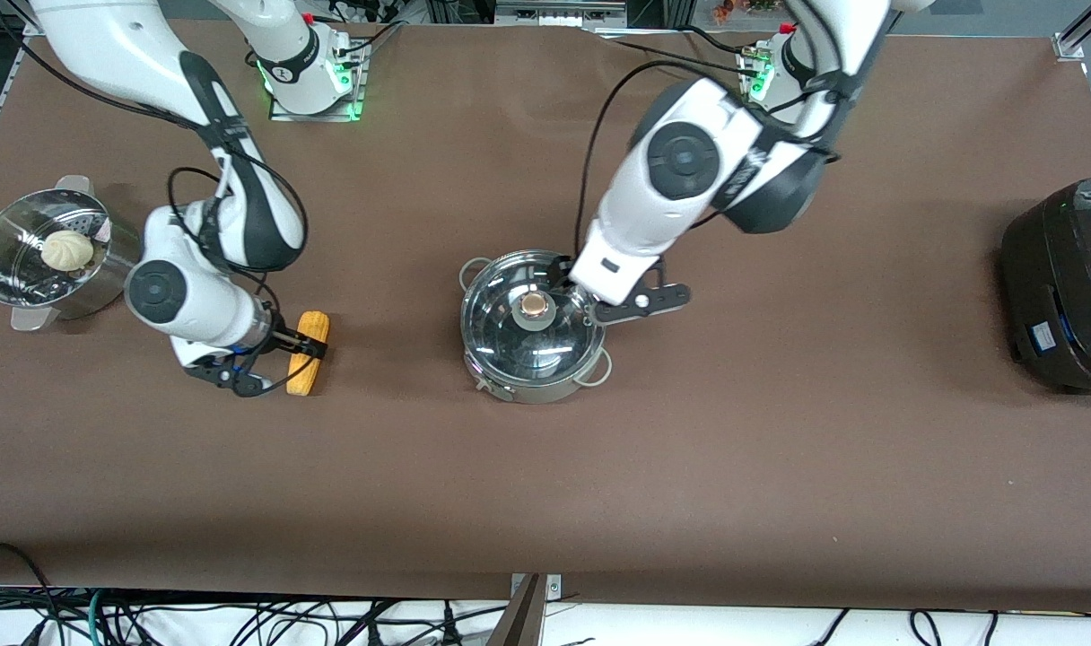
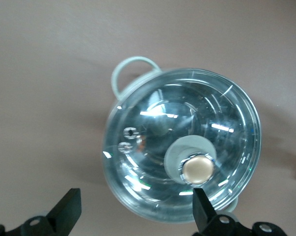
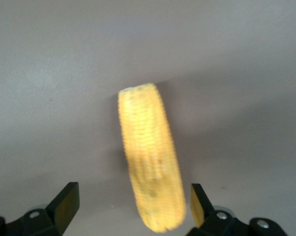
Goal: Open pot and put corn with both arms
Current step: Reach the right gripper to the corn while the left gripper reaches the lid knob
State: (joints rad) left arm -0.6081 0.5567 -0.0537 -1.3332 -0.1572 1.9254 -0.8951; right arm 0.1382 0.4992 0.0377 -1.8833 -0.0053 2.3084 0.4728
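The pot [image 1: 532, 336] stands in the middle of the table, its glass lid [image 2: 182, 147] on. The left gripper [image 2: 133, 209] hangs over the lid, fingers wide apart. The right gripper [image 3: 130, 204] is spread open above the corn [image 3: 150, 167], which lies on the table [image 1: 779, 449] toward the right arm's end.

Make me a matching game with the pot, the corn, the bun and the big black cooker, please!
Things:
1. pot
2. corn
3. bun
4. black cooker

Where or how:
A. in the steamer basket
B. lying on the table below the open right gripper
C. at the left arm's end of the table
D. glass lid on, open left gripper over it

Pairs: 1-D, 2-B, 3-A, 4-C
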